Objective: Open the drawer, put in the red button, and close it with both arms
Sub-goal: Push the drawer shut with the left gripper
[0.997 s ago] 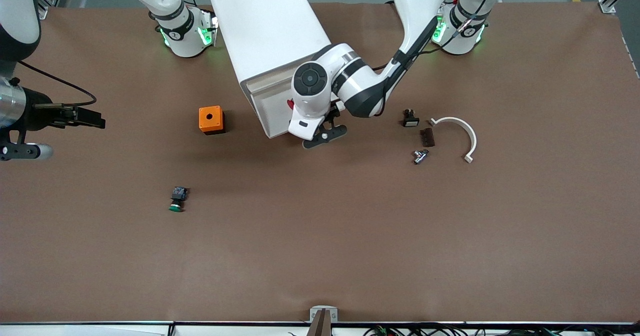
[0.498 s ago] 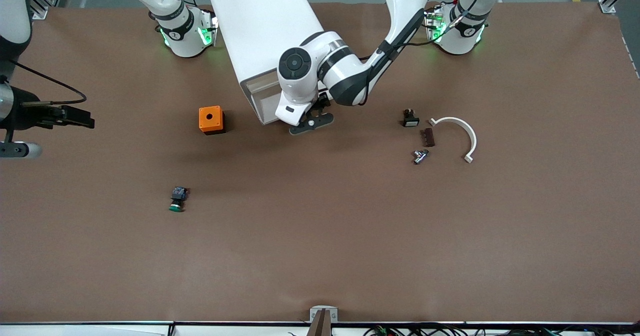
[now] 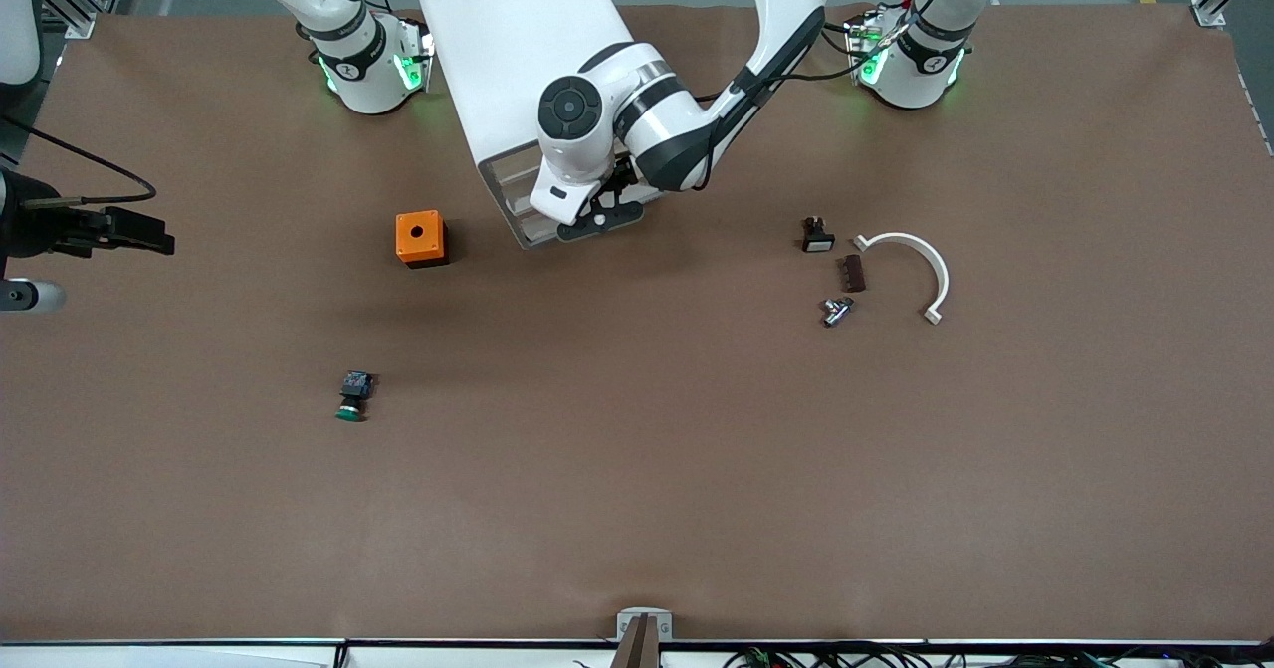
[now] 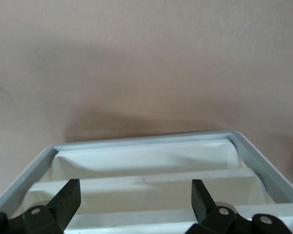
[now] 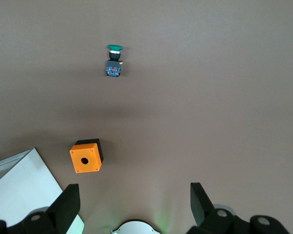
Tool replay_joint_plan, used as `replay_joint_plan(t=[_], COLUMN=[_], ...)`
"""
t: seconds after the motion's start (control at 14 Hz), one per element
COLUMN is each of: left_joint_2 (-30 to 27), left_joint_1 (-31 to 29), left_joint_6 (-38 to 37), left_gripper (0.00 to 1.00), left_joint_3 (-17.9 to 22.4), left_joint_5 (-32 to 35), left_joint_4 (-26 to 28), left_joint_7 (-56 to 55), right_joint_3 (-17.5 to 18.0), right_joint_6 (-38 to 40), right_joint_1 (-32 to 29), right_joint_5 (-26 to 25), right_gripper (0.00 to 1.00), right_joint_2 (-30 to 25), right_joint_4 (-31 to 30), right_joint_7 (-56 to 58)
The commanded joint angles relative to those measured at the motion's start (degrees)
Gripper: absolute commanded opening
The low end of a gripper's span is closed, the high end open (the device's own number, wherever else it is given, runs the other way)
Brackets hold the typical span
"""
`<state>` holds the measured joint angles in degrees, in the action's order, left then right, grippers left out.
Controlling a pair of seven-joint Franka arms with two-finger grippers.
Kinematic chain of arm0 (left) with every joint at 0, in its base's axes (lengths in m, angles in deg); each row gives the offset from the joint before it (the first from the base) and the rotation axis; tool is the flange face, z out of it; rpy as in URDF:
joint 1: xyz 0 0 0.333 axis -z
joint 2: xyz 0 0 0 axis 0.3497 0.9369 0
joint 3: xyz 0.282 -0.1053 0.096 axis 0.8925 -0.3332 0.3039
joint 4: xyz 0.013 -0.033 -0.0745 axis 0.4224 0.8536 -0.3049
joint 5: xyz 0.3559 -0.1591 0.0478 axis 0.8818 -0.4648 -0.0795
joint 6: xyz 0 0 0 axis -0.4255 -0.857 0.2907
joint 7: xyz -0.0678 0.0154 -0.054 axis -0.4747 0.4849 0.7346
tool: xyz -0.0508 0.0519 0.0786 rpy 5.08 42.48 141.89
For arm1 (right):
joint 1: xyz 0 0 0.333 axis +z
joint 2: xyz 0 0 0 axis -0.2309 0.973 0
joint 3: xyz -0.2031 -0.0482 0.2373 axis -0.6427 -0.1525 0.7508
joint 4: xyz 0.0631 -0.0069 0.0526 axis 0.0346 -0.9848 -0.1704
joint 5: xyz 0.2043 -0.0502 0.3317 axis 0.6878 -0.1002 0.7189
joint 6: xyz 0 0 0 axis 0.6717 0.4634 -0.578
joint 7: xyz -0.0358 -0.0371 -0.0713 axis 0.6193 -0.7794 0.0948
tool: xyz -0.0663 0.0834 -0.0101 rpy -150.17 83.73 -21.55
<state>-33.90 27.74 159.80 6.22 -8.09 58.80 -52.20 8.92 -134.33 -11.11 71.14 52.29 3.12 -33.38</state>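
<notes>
The white cabinet (image 3: 528,61) stands near the robots' bases, its cream drawer fronts (image 3: 513,195) facing the front camera. My left gripper (image 3: 597,218) hangs just in front of them, open. In the left wrist view my left gripper (image 4: 135,190) spans the stepped cream drawer fronts (image 4: 146,187) inside a grey frame, with nothing between its fingers. I cannot tell whether the top drawer sits flush. The red button is hidden. My right gripper (image 3: 159,240) is raised at the right arm's end of the table; the right wrist view shows my right gripper (image 5: 135,192) open and empty.
An orange box with a hole (image 3: 420,238) sits beside the cabinet toward the right arm's end. A green-capped button (image 3: 350,399) lies nearer the front camera. Toward the left arm's end lie a white curved piece (image 3: 921,260) and three small parts (image 3: 851,272).
My left hand has moved in toward the cabinet, and the tray that stuck out under it has gone back with it. My right gripper has drifted outward toward its end of the table.
</notes>
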Motion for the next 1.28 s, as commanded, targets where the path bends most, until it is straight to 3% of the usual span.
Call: replay_joint_plan(t=[0.0,0.71,0.93,1.21], left_joint_2=[-0.5,-1.1,-2.2,-4.1], left_joint_1=[0.8,0.3,-2.5,-7.4], left_joint_6=[-0.4,-0.4,-0.4,-0.4], left_gripper=[1.0,1.0,1.0,1.0], left_joint_3=[0.0,0.4,0.7,0.7], left_joint_5=[-2.8,-4.4,-3.8,-3.6], left_joint_4=[0.3,0.0,-0.3,-0.4], left_joint_7=[-0.2,-0.2,-0.3,-0.3], right_joint_3=[0.8,0.7,0.7,0.8], right_joint_6=[0.7,1.6,6.9,7.0], right_joint_1=[-1.4,-2.4,-2.4,-2.3], right_joint_5=[-0.5,0.1,0.2,0.5], right_gripper=[1.0,1.0,1.0,1.0], right_joint_2=[0.6,0.2,-0.2,-4.1], right_joint_4=[1.7,6.2,6.1,6.0], right_joint_7=[0.2,0.6,-0.1,0.1])
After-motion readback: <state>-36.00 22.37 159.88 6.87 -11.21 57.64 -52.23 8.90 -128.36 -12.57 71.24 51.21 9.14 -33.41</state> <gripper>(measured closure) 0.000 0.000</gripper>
